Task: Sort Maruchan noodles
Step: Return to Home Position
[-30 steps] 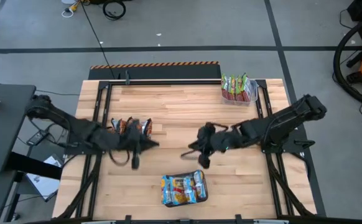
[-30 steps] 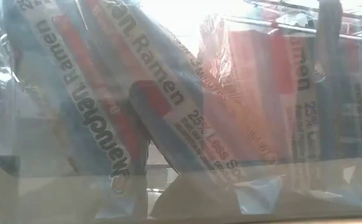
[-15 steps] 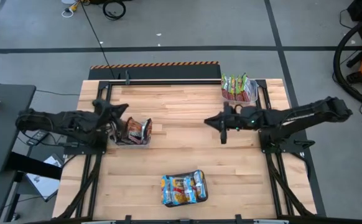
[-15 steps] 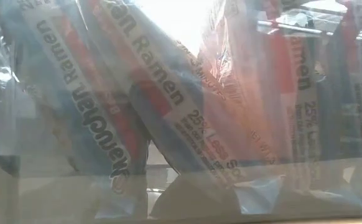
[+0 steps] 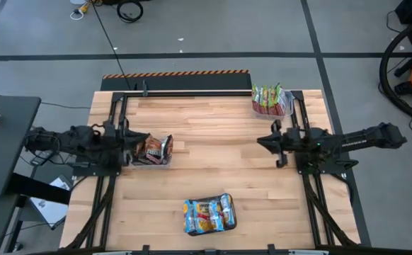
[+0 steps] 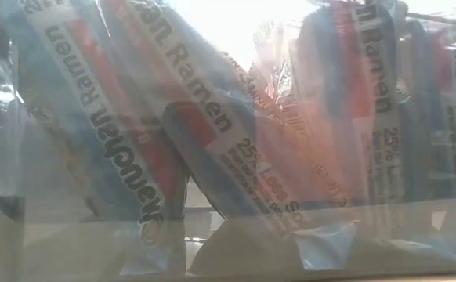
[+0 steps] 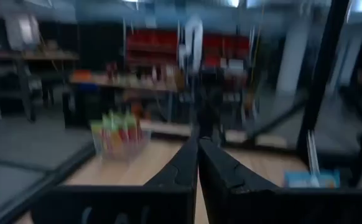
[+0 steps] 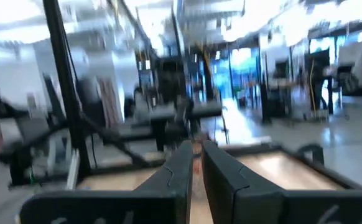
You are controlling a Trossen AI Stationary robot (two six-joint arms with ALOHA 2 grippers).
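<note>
The left gripper hangs over the left side of the light wooden table. Its fingers are pressed together and hold nothing. Just beside it stand dark red-brown flat plastic noodle packets. The right gripper is over the right side, fingers nearly together, also holding nothing. Green and dark-red noodle packets stand at the far right corner. Blue-white and yellow-orange noodle packets lie near the front edge.
</note>
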